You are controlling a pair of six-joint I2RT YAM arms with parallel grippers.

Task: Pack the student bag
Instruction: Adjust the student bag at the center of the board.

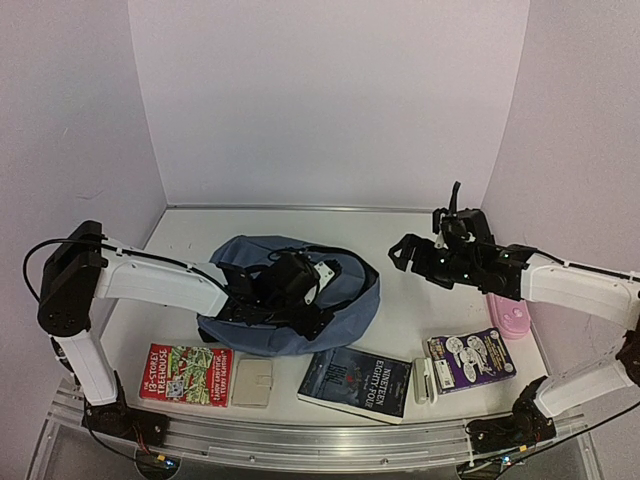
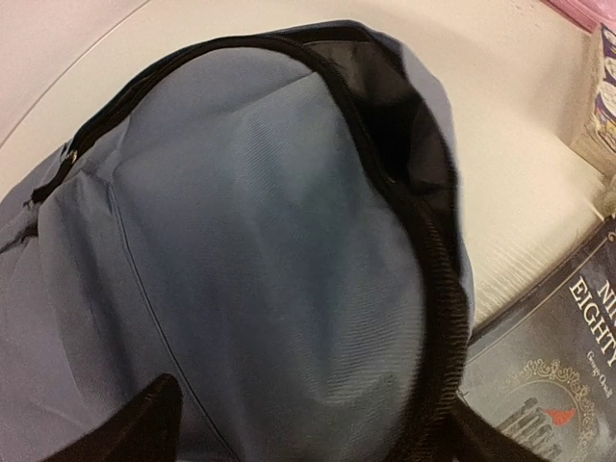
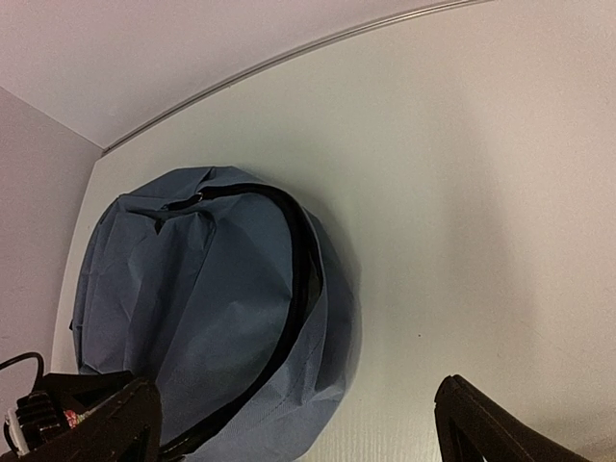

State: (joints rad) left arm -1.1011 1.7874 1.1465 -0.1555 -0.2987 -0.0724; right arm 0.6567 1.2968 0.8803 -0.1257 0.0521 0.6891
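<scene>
The student bag (image 1: 345,300) is a slate-blue backpack lying flat in the middle of the table. Its black zipper (image 2: 423,250) curves along the right edge and gapes open near the top. My left gripper (image 1: 312,315) is down on the bag. In the left wrist view the left gripper (image 2: 303,428) has its jaws wide apart, with blue fabric and the zipper edge between them. My right gripper (image 1: 400,255) hovers to the right of the bag, apart from it. In the right wrist view the right gripper (image 3: 298,433) is open and holds nothing, and the bag (image 3: 192,308) lies at the left.
Along the near edge lie a red Treehouse book (image 1: 185,374), a small beige case (image 1: 252,382), a dark Nineteen Eighty-Four book (image 1: 355,382), a white item (image 1: 424,380) and a purple comic book (image 1: 472,358). A pink pencil case (image 1: 512,318) lies at the right wall.
</scene>
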